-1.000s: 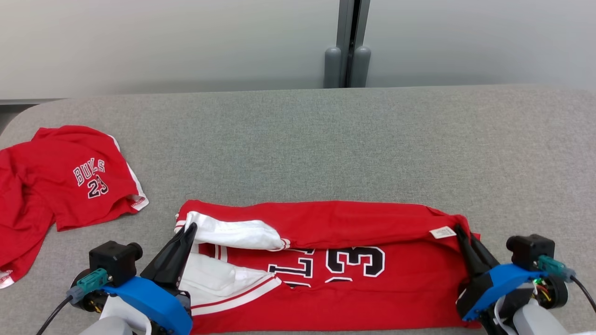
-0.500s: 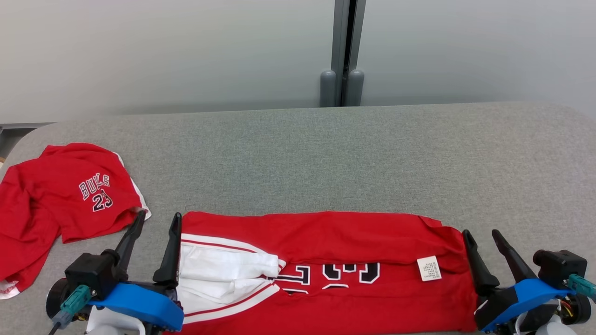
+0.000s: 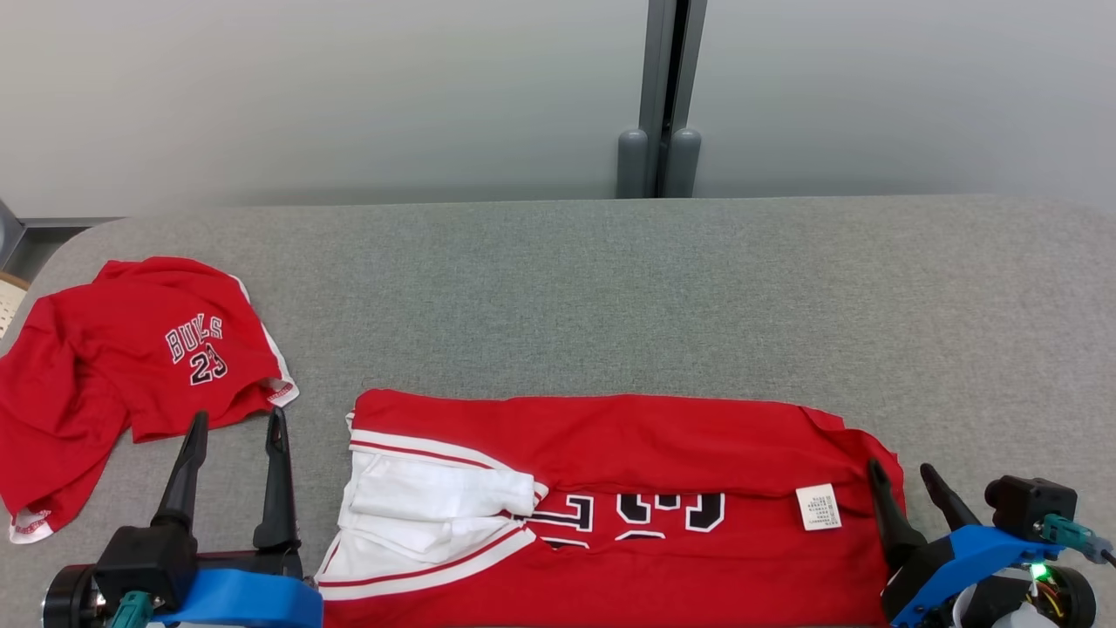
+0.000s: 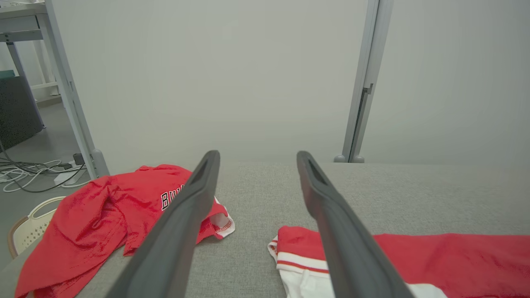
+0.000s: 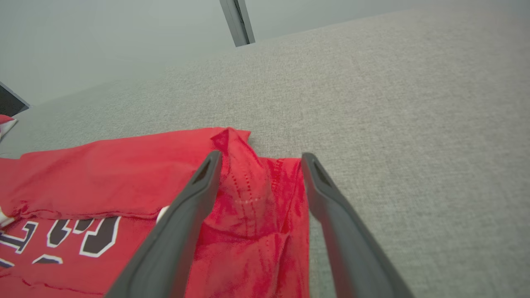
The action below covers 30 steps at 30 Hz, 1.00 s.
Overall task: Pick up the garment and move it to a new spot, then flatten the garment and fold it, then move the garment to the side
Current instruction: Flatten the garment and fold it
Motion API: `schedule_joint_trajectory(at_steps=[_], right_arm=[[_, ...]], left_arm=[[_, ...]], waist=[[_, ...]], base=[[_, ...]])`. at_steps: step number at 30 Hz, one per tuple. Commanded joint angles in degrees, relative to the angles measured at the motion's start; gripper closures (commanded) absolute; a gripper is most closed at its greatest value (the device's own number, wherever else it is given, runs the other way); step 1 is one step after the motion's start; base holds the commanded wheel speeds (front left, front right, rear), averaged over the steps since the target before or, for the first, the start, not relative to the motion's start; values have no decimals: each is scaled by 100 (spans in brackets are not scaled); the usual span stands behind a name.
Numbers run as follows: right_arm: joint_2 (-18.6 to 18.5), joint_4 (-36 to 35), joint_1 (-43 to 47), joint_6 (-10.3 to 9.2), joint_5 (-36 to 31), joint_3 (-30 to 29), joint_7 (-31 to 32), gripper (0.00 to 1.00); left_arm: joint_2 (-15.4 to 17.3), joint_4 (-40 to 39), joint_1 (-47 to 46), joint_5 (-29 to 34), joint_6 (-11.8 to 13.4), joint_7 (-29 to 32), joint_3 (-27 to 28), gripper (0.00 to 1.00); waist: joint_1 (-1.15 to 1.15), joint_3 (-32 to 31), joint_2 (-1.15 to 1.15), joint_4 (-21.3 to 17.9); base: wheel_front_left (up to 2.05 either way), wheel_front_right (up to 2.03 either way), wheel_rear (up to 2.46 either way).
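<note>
The garment point(image 3: 628, 436) is a red jersey with black-and-white lettering and white trim, lying folded lengthwise along the near edge of the grey table point(image 3: 610, 288). My left gripper point(image 3: 238, 417) stands open just left of the jersey's white-trimmed end, holding nothing. In the left wrist view the left gripper point(image 4: 256, 155) spreads over bare table, with the jersey point(image 4: 447, 256) at lower right. My right gripper point(image 3: 899, 469) is open at the jersey's right end. The right wrist view shows the right gripper point(image 5: 261, 156) open above the bunched corner of the jersey point(image 5: 103, 174), not clamping it.
A second red piece of clothing point(image 3: 113, 358) printed "BULLS 23" lies crumpled at the table's left end point(image 4: 91, 211). A grey wall with a vertical post point(image 3: 660, 96) stands behind the table. Off the left edge are a pale basket point(image 4: 25, 231) and floor cables point(image 4: 29, 174).
Both grippers have opened and let go of the jersey, whose upper fold now lies flat. The left gripper has drawn back to the left, off the cloth. The head camera has shifted slightly.
</note>
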Motion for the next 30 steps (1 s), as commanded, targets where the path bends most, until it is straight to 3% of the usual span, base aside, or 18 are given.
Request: schedule_joint_trajectory(at_steps=[1, 9, 15, 16, 17, 18, 22, 30], right_arm=[[24, 63, -90, 1, -54, -23, 6, 0], [123, 783, -188, 1, -196, -218, -4, 0], [277, 1061, -164, 1, -98, 17, 53, 0], [304, 1086, -160, 1, -79, 65, 67, 15], [326, 1107, -156, 1, -57, 112, 74, 53], [342, 1123, -155, 1, -25, 160, 80, 99], [290, 1114, -202, 1, 105, 241, -12, 100], [-412, 1117, -379, -1, 265, -101, -154, 100]], left_arm=[[-38, 24, 70, 98, -48, -26, 81, 0], [-593, 243, 275, 565, -445, -26, 762, 0], [-881, 405, 307, 879, -708, -26, 1128, 0], [-924, 436, 303, 924, -748, -26, 1177, 0], [-955, 461, 295, 977, -777, -26, 1227, 0], [-981, 490, 291, 1022, -821, -26, 1274, 0], [-1095, 590, 295, 1168, -937, -26, 1476, 0], [-1283, 678, 347, 1387, -1125, -26, 1757, 0]], waist=[[0, 16, 0, 10], [0, 73, 0, 38], [0, 73, 0, 11], [0, 66, 0, 6], [0, 59, 0, 1], [0, 48, 0, -6], [0, 3, 0, -40], [0, -89, 0, -100]], base=[[0, 0, 0], [0, 0, 0], [0, 0, 0], [0, 0, 0], [0, 0, 0], [0, 0, 0], [0, 0, 0], [0, 0, 0]])
